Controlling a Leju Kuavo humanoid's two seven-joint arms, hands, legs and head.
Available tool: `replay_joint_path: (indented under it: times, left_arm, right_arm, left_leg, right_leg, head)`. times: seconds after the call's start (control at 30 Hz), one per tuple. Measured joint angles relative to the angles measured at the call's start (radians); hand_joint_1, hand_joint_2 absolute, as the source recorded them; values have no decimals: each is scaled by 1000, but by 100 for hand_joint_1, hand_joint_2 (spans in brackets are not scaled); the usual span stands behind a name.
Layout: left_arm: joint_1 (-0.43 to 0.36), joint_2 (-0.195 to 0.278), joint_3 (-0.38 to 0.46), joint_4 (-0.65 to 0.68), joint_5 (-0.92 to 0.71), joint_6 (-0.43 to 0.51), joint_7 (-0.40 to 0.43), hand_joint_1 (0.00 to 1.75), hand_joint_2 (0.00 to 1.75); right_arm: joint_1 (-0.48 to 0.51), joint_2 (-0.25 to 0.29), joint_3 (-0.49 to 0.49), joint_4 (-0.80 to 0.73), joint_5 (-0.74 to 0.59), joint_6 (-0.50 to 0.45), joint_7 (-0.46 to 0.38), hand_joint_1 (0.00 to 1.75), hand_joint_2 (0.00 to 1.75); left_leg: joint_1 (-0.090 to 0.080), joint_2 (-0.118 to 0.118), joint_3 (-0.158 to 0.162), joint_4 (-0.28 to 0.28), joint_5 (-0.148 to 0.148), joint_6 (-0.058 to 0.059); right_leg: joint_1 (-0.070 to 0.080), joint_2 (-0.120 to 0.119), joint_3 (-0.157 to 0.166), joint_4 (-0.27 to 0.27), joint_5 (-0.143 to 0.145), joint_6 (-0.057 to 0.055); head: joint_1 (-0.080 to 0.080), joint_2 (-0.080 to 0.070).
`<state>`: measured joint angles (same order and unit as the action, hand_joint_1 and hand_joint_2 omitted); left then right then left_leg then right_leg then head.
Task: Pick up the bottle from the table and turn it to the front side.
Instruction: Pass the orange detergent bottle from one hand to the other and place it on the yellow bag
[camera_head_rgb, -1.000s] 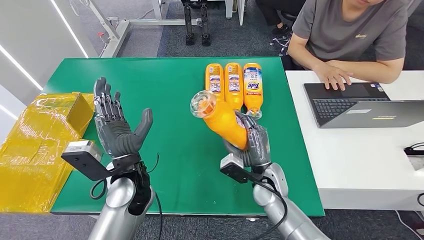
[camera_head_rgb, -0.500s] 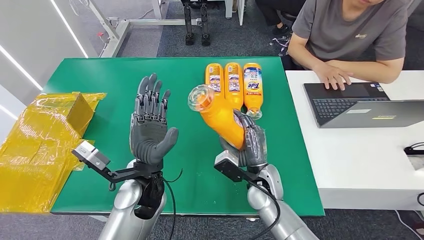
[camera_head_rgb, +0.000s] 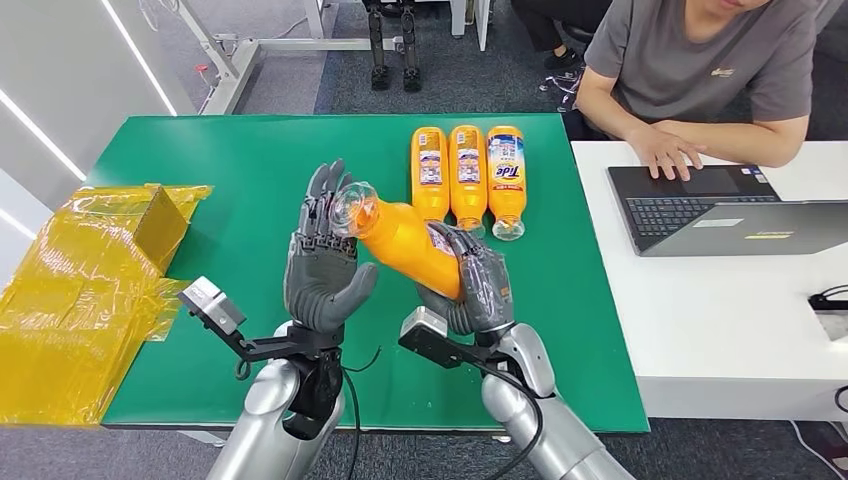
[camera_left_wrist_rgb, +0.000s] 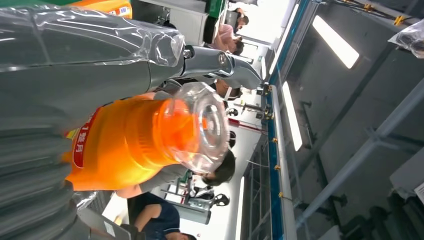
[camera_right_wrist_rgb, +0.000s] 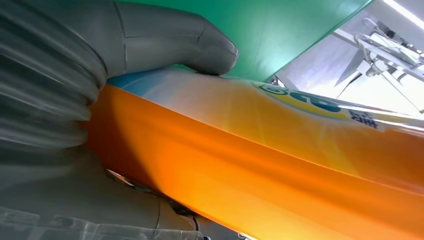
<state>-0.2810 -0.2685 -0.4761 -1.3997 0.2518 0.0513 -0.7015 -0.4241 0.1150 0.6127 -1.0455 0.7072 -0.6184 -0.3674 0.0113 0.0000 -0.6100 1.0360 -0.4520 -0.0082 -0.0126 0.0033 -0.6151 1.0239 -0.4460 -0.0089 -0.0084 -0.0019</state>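
Just above frame centre, the right hand (camera_head_rgb: 470, 285) grips the orange bottle (camera_head_rgb: 405, 240) off the green worktop (camera_head_rgb: 250, 170), its long axis slanting up-left so the clear cap end meets the open left hand (camera_head_rgb: 322, 270).

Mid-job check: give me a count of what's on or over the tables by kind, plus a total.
Orange bottles: 4, with 1 held in the right hand at and 3 lying on the green table at
Yellow wrapped boxes: 1
Laptops: 1
Total: 6
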Motion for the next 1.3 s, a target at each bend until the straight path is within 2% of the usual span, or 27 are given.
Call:
replay_joint_path:
  times: [0.23, 0.6, 0.93, 1.3]
  left_arm:
    - [-23, -2, 4, 59, 17, 10, 0, 0, 175]
    - [-65, -2, 38, 130, 33, 44, -1, 0, 175]
    - [-45, 1, 85, 150, -1, 106, -1, 0, 175]
    - [-7, 0, 130, 133, -16, 151, -3, 0, 175]
  right_arm:
    - [-31, 24, 24, -2, 23, 46, 1, 175, 175]
    - [-123, 51, 66, 74, 66, 143, 56, 175, 175]
    - [-197, 64, 117, 177, 42, 276, 32, 175, 175]
    - [-233, 73, 192, 215, -4, 366, 8, 175, 175]
  left_leg:
    - [0, 0, 0, 0, 0, 0]
    - [0, 0, 0, 0, 0, 0]
    - [0, 0, 0, 0, 0, 0]
    - [0, 0, 0, 0, 0, 0]
  right_leg:
    - [0, 0, 0, 0, 0, 0]
    - [0, 0, 0, 0, 0, 0]
    - [0, 0, 0, 0, 0, 0]
    - [0, 0, 0, 0, 0, 0]
  head:
    - [0, 0]
    - [0, 0]
    - [0, 0]
    - [0, 0]
